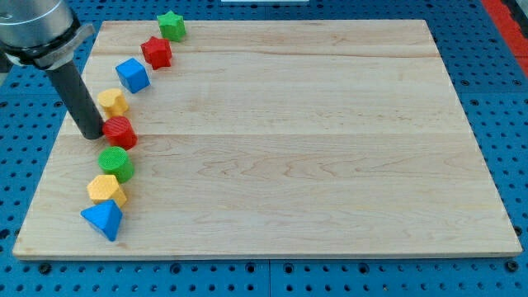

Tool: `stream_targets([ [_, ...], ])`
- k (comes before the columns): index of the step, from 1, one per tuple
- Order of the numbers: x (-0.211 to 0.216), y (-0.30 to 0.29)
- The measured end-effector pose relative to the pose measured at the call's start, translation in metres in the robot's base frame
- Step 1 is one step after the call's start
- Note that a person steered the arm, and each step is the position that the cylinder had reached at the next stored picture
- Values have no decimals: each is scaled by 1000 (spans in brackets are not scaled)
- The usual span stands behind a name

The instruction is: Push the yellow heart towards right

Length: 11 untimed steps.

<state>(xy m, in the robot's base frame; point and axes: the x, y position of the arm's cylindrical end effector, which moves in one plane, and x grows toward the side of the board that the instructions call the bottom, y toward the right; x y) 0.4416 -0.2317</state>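
Observation:
The yellow heart (112, 102) lies near the board's left edge, in a curved line of blocks. My tip (91, 135) rests on the board just below and left of the heart. It is right against the left side of the red cylinder (120, 132). The rod rises up and left from the tip and hides part of the board's left edge. I cannot tell whether the rod touches the heart.
The line of blocks runs from the top: a green star (171, 25), a red star (156, 52), a blue cube (132, 75). Below the red cylinder come a green cylinder (115, 163), a yellow hexagon (106, 190) and a blue triangle (103, 219). The wooden board (313, 140) sits on a blue pegboard.

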Motion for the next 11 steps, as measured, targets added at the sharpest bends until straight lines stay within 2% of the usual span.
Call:
stream_targets([
  [1,0,12],
  [2,0,-43],
  [4,-58,-67],
  [8,-54,-9],
  [11,-51,8],
])
